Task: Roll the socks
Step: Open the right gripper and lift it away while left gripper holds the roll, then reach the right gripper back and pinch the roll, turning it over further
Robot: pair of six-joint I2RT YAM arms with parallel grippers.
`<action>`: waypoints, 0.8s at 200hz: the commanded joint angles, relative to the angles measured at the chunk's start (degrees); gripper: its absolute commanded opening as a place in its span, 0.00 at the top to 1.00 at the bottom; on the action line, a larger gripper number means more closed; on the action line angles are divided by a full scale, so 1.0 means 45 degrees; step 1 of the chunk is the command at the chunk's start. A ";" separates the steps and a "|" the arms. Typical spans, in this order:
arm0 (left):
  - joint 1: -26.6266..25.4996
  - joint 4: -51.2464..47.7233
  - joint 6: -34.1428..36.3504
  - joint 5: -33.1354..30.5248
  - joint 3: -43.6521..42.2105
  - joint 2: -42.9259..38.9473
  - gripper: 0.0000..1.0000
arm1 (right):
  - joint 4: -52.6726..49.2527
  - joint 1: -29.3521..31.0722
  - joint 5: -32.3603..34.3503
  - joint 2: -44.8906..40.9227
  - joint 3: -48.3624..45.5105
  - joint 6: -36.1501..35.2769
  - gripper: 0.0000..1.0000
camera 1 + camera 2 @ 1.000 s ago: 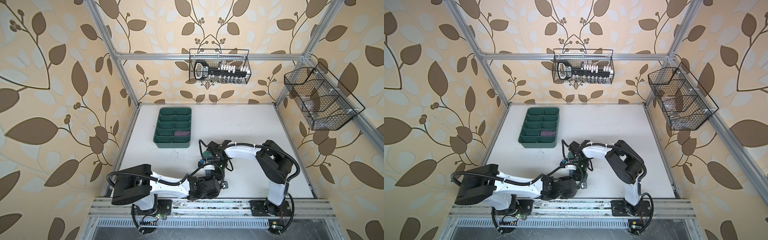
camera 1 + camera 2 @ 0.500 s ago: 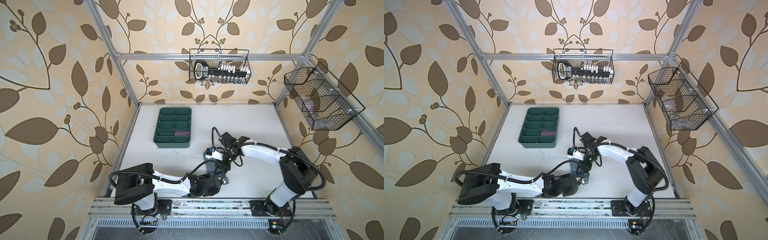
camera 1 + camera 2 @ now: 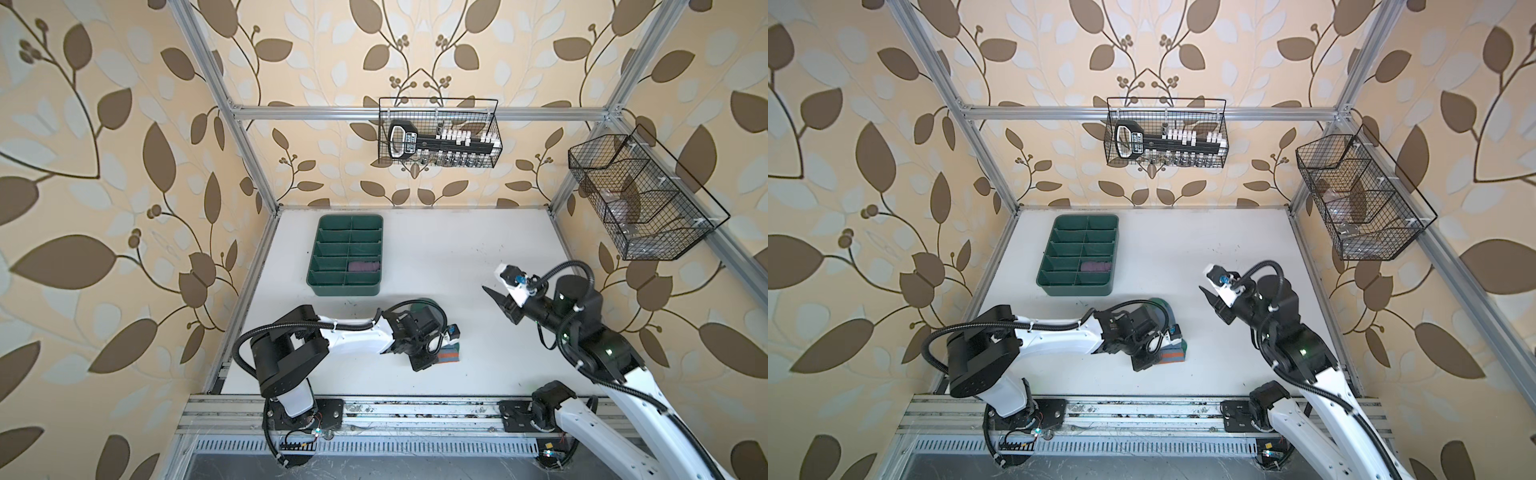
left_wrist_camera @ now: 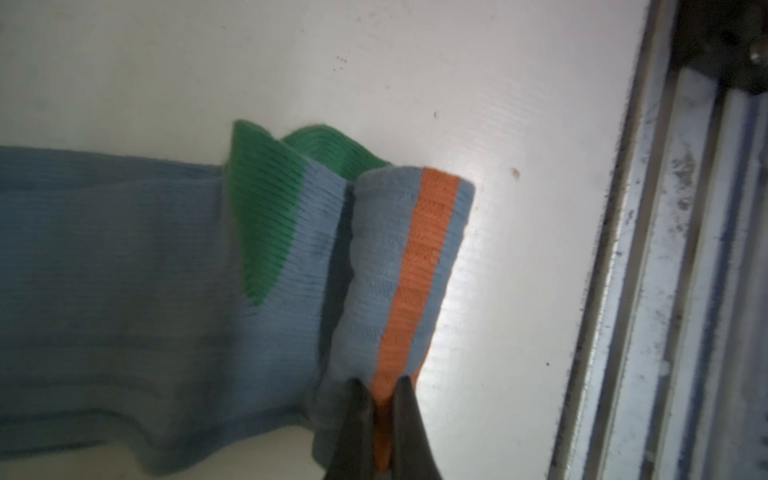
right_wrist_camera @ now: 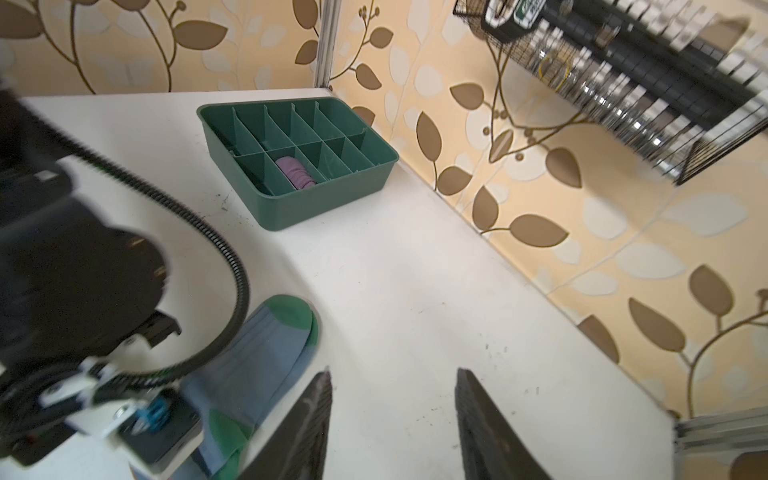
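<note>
A grey-blue sock [image 4: 124,257] with a green heel lies flat on the white table, its orange-striped end curled into a short roll [image 4: 407,270]. My left gripper [image 4: 382,380] is shut on that roll at the orange stripe. In both top views the left gripper [image 3: 434,353] [image 3: 1158,353] covers most of this sock [image 3: 451,355] [image 3: 1175,355]; its green toe [image 5: 291,309] peeks out behind the arm. A rolled purple sock [image 3: 364,266] [image 5: 295,172] sits in a compartment of the green tray. My right gripper [image 3: 498,303] [image 5: 392,386] hangs open and empty, right of the sock.
The green divided tray [image 3: 345,289] [image 3: 1075,290] [image 5: 324,203] stands at the back left of the table. A wire basket [image 3: 438,137] hangs on the back wall, another wire basket [image 3: 640,199] on the right wall. The metal rail [image 4: 665,291] runs along the table's front edge.
My right gripper has let go and drawn back to the right, away from the sock. My left gripper has closed on the rolled end.
</note>
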 commanded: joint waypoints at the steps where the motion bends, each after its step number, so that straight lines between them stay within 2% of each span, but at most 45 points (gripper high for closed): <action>1: 0.0759 -0.2632 0.0802 0.3366 0.0474 0.1518 1.00 | -0.2565 0.1027 0.0092 -0.0822 -0.1281 -0.2702 0.54; 16: 0.1143 -0.3241 0.1024 0.3828 0.1071 0.2130 1.00 | -0.3298 0.2709 0.1395 -0.0980 -0.1985 -0.3120 0.55; 29: 0.1474 -0.3494 0.1037 0.4035 0.1400 0.2538 1.00 | -0.3297 0.4769 0.3371 -0.0775 -0.2438 -0.3017 0.56; 47: 0.1878 -0.3595 0.0941 0.4286 0.1663 0.2942 1.00 | -0.2581 0.7645 0.5984 -0.0160 -0.3056 -0.2862 0.57; 62: 0.2076 -0.3649 0.0842 0.4295 0.1812 0.3126 1.00 | -0.1462 0.9065 0.7069 0.0743 -0.3590 -0.2731 0.56; 117: 0.2200 -0.3722 0.0711 0.4316 0.1924 0.3252 1.00 | 0.3497 0.9235 0.6196 0.5501 -0.4382 -0.2514 0.55; 160: 0.2219 -0.3742 0.0657 0.4315 0.1955 0.3271 1.00 | 0.5015 0.8556 0.5742 0.8109 -0.4218 -0.2652 0.58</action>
